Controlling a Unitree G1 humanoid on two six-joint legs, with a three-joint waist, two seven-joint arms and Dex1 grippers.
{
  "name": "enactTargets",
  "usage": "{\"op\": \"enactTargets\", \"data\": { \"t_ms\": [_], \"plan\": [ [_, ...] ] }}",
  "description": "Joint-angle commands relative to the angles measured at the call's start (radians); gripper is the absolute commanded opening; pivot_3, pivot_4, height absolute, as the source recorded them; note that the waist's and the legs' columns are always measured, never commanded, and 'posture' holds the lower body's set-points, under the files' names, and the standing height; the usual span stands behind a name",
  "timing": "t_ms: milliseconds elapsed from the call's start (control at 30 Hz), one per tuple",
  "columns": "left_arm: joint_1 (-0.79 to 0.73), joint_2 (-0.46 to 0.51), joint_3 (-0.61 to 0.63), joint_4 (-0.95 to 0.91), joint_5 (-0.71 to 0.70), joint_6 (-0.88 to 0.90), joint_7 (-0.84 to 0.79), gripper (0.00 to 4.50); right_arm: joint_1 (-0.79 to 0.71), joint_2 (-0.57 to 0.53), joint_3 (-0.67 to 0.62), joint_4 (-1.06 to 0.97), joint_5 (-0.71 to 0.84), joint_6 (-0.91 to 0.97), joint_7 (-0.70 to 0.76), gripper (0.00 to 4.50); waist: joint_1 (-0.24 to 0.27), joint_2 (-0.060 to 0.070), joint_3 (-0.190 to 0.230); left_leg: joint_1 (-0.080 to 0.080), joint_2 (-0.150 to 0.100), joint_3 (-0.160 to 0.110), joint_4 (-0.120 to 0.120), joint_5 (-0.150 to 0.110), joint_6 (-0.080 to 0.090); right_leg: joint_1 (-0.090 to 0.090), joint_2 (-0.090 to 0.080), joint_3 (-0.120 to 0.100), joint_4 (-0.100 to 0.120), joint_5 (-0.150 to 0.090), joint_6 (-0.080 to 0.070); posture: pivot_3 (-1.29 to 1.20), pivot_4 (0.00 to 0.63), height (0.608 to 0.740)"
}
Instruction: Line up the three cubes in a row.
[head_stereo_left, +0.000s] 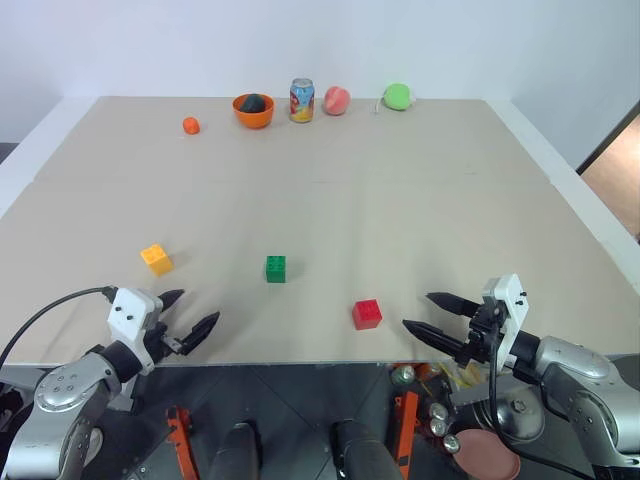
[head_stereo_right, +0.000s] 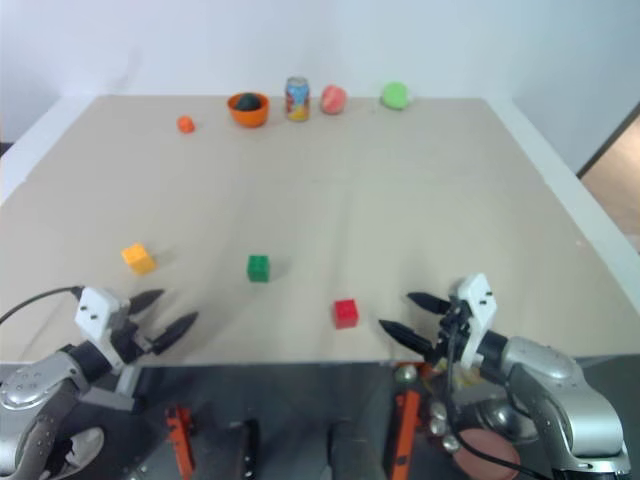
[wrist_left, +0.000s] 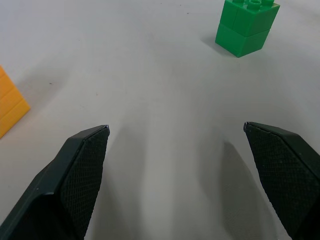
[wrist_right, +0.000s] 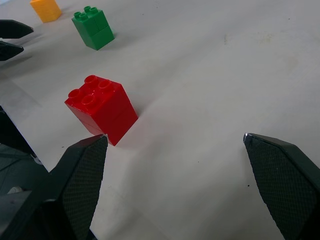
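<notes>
- Currently we note both pincers released, empty, at the worktop's (head_stereo_left: 420, 200) near edge: left pincer (head_stereo_left: 192, 316), right pincer (head_stereo_left: 432, 315).
- Yellow-orange cube (head_stereo_left: 156, 259), green cube (head_stereo_left: 276, 268) and red cube (head_stereo_left: 367, 313) stand apart in a loose diagonal, red nearest the right pincer.

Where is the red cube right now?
The red cube sits near the table's front edge, right of the green cube, just left of the open right end effector.
</notes>
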Motion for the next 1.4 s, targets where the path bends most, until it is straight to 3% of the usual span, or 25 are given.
{"op": "enactTargets", "data": {
  "t_ms": [33,133,433,600,1000,1400],
  "plan": [
    [-0.037,0.031,0.015,-0.018,-0.041,-0.046,-0.093,4.45,0.052,-0.053,-0.046,-0.085,0.033,0.007,0.051,4.5,0.0,0.0,0.0,0.0,0.0,0.0,0.0,0.0,0.0,0.0,0.0,0.0,0.0,0.0,0.0,0.0,0.15,0.74],
    [-0.097,0.069,-0.003,0.003,-0.104,-0.116,-0.277,4.45,0.118,-0.109,-0.07,-0.206,0.082,0.041,0.091,4.5,0.01,0.0,0.0,0.0,0.0,-0.001,0.0,0.0,0.0,0.001,0.0,0.0,0.001,-0.001,0.001,0.0,0.15,0.74],
    [-0.202,0.074,-0.074,0.009,-0.149,-0.144,-0.427,4.45,0.178,-0.102,-0.084,-0.31,0.113,0.095,0.007,4.5,0.003,-0.003,-0.002,0.002,0.0,0.001,0.002,0.0,0.0,0.004,-0.001,0.0,0.0,-0.001,0.0,0.0,0.15,0.74],
    [-0.215,0.086,-0.123,0.031,-0.124,-0.183,-0.521,4.45,0.18,-0.059,-0.031,-0.367,0.09,0.107,-0.087,4.5,0.003,-0.003,-0.003,0.002,0.001,0.001,0.002,0.0,0.0,0.004,0.0,0.0,0.001,-0.001,0.0,0.0,0.15,0.74],
    [-0.24,0.065,-0.166,0.033,-0.131,-0.171,-0.531,4.45,0.212,0.044,0.06,-0.48,0.08,0.148,-0.279,4.5,0.003,-0.003,-0.003,0.002,0.001,0.001,0.003,0.0,0.0,0.005,0.0,0.0,0.001,-0.001,0.0,0.0,0.15,0.74],
    [-0.255,0.086,-0.152,0.015,-0.155,-0.127,-0.524,4.45,0.061,0.16,0.226,-0.401,-0.044,0.192,-0.465,4.5,0.002,-0.003,-0.003,0.002,0.001,0.001,0.003,0.0,0.0,0.004,0.001,0.0,0.002,-0.001,0.0,0.0,0.15,0.74]
  ]
}}
